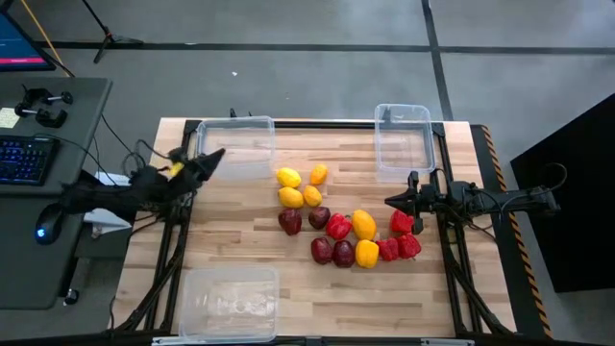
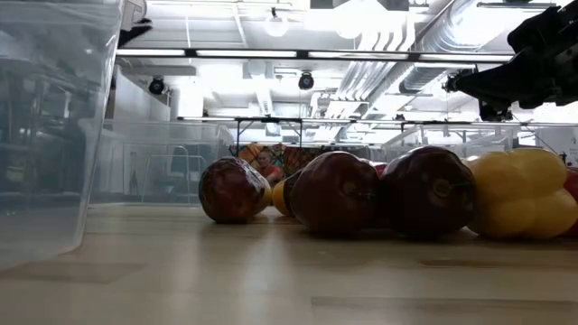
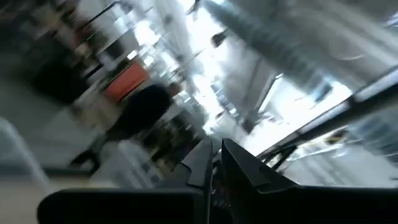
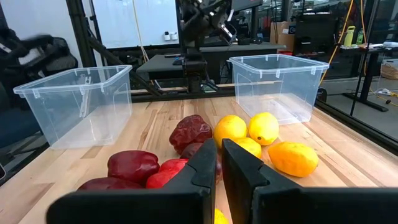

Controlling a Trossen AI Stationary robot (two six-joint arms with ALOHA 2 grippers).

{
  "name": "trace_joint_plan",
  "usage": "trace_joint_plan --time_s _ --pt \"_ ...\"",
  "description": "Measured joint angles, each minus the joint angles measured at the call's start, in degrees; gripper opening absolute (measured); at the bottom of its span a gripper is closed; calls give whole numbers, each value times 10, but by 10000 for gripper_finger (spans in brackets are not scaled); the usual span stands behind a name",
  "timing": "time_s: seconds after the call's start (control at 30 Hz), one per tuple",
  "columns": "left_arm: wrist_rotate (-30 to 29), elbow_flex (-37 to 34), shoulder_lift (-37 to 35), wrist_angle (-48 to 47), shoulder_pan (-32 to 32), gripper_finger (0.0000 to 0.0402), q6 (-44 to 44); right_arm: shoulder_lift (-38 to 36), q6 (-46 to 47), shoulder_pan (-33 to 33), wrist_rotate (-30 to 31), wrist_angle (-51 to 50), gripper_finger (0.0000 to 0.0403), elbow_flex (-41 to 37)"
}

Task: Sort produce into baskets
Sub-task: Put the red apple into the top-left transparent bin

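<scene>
The produce lies in a loose cluster mid-table: lemons (image 1: 290, 197), dark maroon fruits (image 1: 322, 250), red peppers (image 1: 337, 227) and yellow peppers (image 1: 363, 224). Three clear baskets stand on the table: far left (image 1: 235, 144), far right (image 1: 404, 135) and near left (image 1: 231, 303). My left gripper (image 1: 216, 156) is shut and empty, raised at the far-left basket's left wall and tipped upward. My right gripper (image 1: 389, 202) is shut and empty, held above the table right of the cluster, pointing left; its fingers (image 4: 208, 171) face the lemons (image 4: 264, 127) and maroon fruits (image 4: 189, 132).
A desk with a keyboard (image 1: 24, 159) and mouse stands left of the table. In the low view the near-left basket's wall (image 2: 54, 126) fills the left, with maroon fruits (image 2: 334, 191) and a yellow pepper (image 2: 524, 191) in front. Bare wood lies along the near edge (image 1: 384, 308).
</scene>
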Motion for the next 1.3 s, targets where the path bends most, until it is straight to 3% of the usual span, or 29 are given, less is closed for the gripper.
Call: trace_joint_plan --time_s 0.17,0.33,0.4,0.53,0.73,0.9,1.13,1.3 --pt "32 142 223 4 -1 23 -1 0 0 0 0 0 16 0" --pt "176 318 421 -22 -1 23 167 0 0 0 0 0 16 0" --pt "214 371 478 -23 -2 23 217 0 0 0 0 0 16 0" --pt "240 457 561 -75 1 24 222 0 0 0 0 0 16 0" --pt "304 563 602 -367 30 48 218 0 0 0 0 0 16 0" --pt "380 609 606 -538 36 127 257 0 0 0 0 0 16 0" --pt "394 622 612 -674 6 263 374 0 0 0 0 0 16 0" --pt "394 622 640 -705 2 307 409 0 0 0 0 0 16 0"
